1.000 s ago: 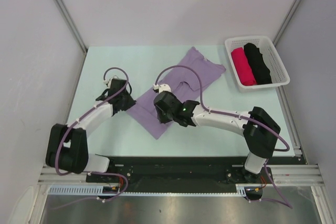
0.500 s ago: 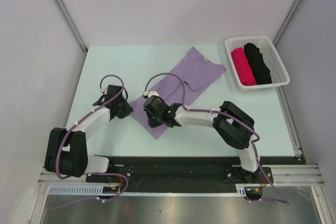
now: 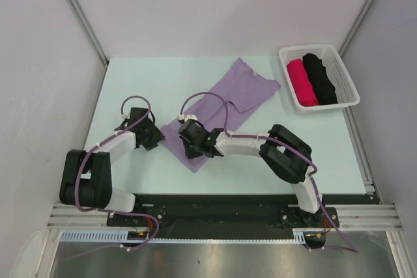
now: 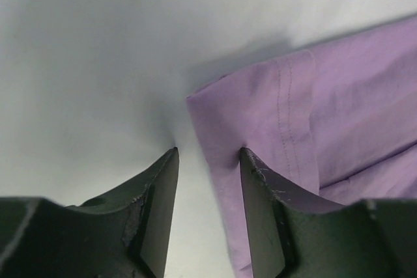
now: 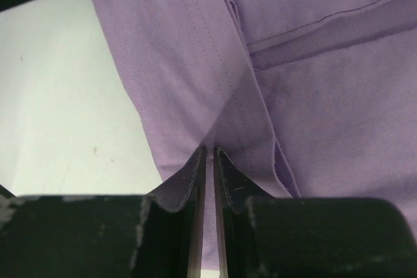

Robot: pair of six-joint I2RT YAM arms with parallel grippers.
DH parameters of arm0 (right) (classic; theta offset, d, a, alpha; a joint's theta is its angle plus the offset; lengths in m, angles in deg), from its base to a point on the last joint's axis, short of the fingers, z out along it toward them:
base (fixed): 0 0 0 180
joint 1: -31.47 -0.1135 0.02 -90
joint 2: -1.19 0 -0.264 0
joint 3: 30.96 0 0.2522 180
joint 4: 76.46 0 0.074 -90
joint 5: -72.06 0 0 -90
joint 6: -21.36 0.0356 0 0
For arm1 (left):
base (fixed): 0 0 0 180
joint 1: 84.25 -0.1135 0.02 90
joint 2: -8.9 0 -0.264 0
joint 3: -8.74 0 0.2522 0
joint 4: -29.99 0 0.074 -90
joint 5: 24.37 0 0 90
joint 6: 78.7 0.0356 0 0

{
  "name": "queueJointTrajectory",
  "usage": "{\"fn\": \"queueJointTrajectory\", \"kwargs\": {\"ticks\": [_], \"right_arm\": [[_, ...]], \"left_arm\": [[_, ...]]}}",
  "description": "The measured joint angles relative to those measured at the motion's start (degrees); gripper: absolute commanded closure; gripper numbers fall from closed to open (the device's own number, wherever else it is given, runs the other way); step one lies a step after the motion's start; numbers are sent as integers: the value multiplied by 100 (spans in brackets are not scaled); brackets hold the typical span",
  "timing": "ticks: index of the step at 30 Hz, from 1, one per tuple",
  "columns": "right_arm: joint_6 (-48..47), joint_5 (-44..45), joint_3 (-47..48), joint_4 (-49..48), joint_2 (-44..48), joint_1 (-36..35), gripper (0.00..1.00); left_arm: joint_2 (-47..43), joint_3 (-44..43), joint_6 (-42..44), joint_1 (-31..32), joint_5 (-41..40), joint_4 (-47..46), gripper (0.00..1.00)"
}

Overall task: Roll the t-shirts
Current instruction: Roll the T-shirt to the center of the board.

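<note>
The t-shirt [image 3: 225,105] lay folded in a strip, slanting from the near middle of the table [image 3: 130,83] toward its far right corner, not yet rolled. The right gripper [image 5: 210,153] pinched its near hem. The left gripper [image 4: 208,155] stood agape astride the hem's corner and likely needed to close before both rolled evenly.
</note>
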Motion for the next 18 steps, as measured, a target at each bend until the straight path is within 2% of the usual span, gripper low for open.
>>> {"fn": "queueJointTrajectory", "kwargs": {"ticks": [6, 18], "right_arm": [[-28, 61, 2, 136, 31, -11, 86], [-129, 549, -321, 629, 579, -195, 87]], "left_arm": [[175, -50, -48, -35, -37, -162, 67], [317, -181, -35, -33, -313, -146, 70]]}}
